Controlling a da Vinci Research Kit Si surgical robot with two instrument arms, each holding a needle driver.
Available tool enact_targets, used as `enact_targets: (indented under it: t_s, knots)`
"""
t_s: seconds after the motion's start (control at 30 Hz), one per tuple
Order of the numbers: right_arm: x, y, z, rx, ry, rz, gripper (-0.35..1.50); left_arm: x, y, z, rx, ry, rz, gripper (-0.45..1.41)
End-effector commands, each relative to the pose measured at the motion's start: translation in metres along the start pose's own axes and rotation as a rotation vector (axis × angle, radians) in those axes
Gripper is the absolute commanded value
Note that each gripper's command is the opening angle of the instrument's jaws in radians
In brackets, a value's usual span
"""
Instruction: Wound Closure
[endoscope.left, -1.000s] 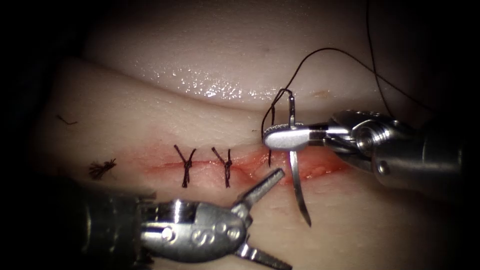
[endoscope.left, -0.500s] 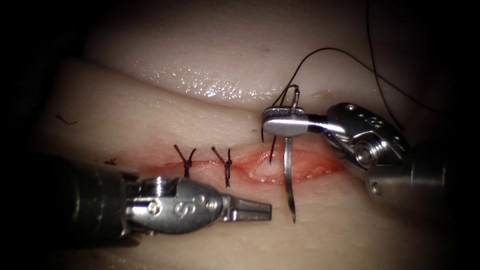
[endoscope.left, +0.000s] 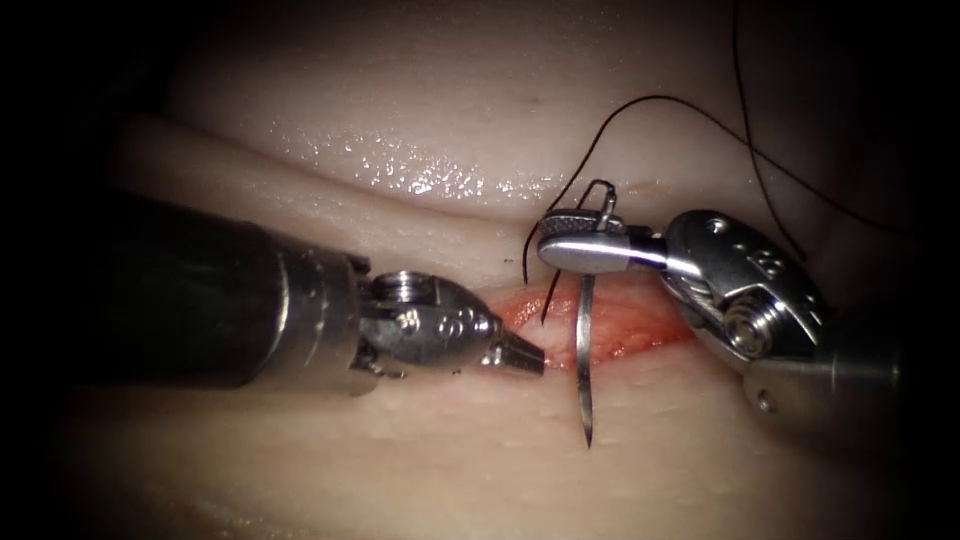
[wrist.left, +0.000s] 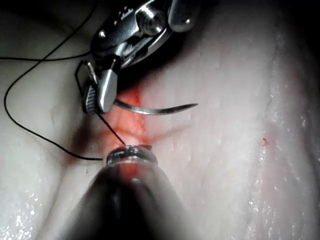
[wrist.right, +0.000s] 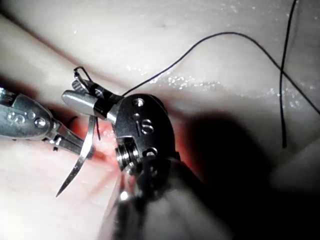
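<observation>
Right hand (endoscope.left: 578, 250) clamps needle (endoscope.left: 585, 370) near its tail, seemingly above tissue (endoscope.left: 420, 130); left hand (endoscope.left: 520, 355) closed, empty

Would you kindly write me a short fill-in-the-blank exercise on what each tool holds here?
1. The right pincer grips the ____ near its thread end.
2. The needle's point lies bare, not in the ____.
3. The left pincer holds ____.
4. The thread runs from the needle's ____ end.

Missing words: needle; tissue; nothing; blunt
</observation>
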Motion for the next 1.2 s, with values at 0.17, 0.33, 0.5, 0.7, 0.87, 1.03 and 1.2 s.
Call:
enact_targets:
  t_s: [0.17, 0.33, 0.5, 0.7, 0.87, 1.03, 1.2]
  knots:
    - [-0.0008, 0.0001, 0.0008, -0.009, 0.008, -0.037, -0.35, -0.0002, -0.0012, 0.0019, -0.016, -0.075, -0.005, -0.45]
    - [-0.0008, 0.0001, 0.0008, -0.010, 0.011, -0.043, -0.35, -0.0007, -0.0021, 0.0035, -0.065, -0.122, -0.009, -0.45]
    - [-0.0008, 0.0001, 0.0008, -0.010, 0.011, -0.044, -0.35, -0.0013, -0.0027, 0.0039, -0.089, -0.117, -0.015, -0.45]
    - [-0.0009, 0.0002, 0.0009, -0.012, 0.012, -0.050, -0.35, -0.0018, -0.0028, 0.0044, -0.133, -0.151, -0.022, -0.45]
    - [-0.0012, 0.0001, 0.0014, -0.017, 0.014, -0.072, -0.35, -0.0028, -0.0040, 0.0054, -0.152, -0.209, -0.024, -0.45]
    - [-0.0015, 0.0003, 0.0018, -0.021, 0.021, -0.116, -0.35, -0.0040, -0.0047, 0.0063, -0.161, -0.287, -0.021, -0.45]
    - [-0.0015, 0.0009, 0.0022, -0.023, 0.029, -0.189, -0.35, -0.0045, -0.0048, 0.0069, -0.164, -0.321, -0.017, -0.45]
